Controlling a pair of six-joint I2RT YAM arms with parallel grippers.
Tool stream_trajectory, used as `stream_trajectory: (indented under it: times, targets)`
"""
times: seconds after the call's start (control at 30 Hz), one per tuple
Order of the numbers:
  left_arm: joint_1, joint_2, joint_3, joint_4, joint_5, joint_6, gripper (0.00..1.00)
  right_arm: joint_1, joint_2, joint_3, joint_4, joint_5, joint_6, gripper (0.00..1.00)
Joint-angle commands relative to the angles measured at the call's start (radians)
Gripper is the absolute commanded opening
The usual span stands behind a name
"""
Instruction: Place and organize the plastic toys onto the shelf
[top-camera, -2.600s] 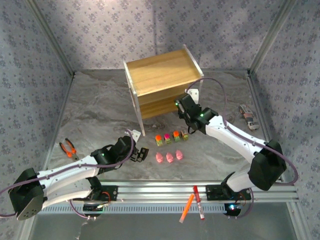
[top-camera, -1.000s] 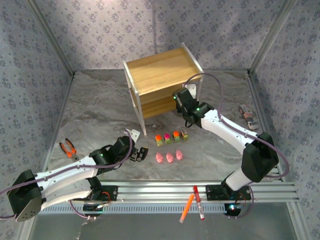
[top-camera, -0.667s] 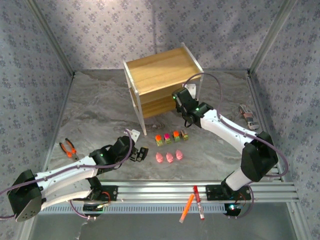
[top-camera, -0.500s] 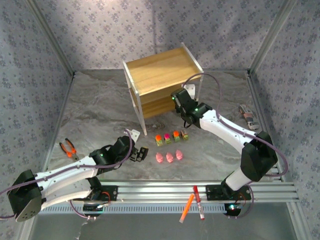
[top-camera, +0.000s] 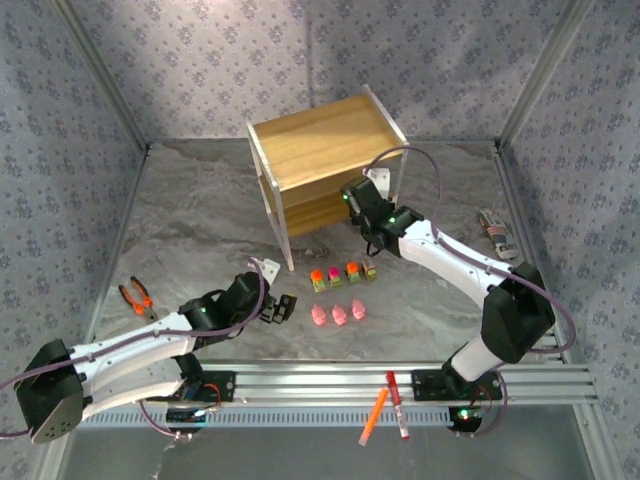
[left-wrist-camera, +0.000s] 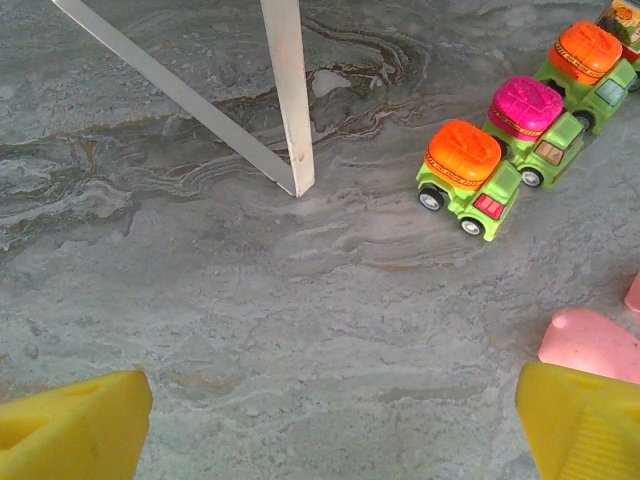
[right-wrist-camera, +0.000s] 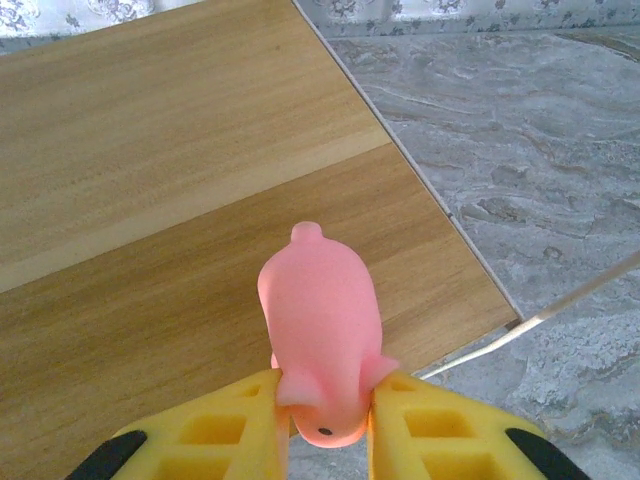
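Pink pig (right-wrist-camera: 318, 330), pinched between the yellow fingers of my right tool (right-wrist-camera: 325, 405), hangs above a wooden board of the shelf (right-wrist-camera: 150, 200), at its right-hand end. My left tool (left-wrist-camera: 325, 430) sits low over the worktop (left-wrist-camera: 250, 330), spread wide and holding nothing. Ahead of it, four trucks (top-camera: 334, 275) stand in a row in front of the shelf, with three more pigs (top-camera: 339, 315) lined up just nearer me.
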Motion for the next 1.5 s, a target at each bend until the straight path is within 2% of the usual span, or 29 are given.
stream_trajectory:
  times: [0.0,0.5,0.97,1.17,1.47]
  targets:
    - [-0.006,-0.025,0.021,-0.007,-0.021,0.011,0.94,-0.017,0.006,0.013,0.016,0.022,0.012,0.26]
    - [-0.006,-0.03,0.019,-0.007,-0.023,0.01,0.94,-0.021,0.047,0.025,0.032,0.016,0.015,0.27]
    - [-0.006,-0.024,0.021,-0.004,-0.02,0.011,0.94,-0.016,0.032,0.011,0.032,0.02,0.015,0.38]
    - [-0.006,-0.023,0.021,-0.004,-0.019,0.011,0.94,-0.013,0.031,0.023,0.023,0.023,0.011,0.48]
    - [-0.006,-0.025,0.02,-0.004,-0.021,0.013,0.94,-0.004,0.016,0.022,0.019,0.027,0.009,0.5]
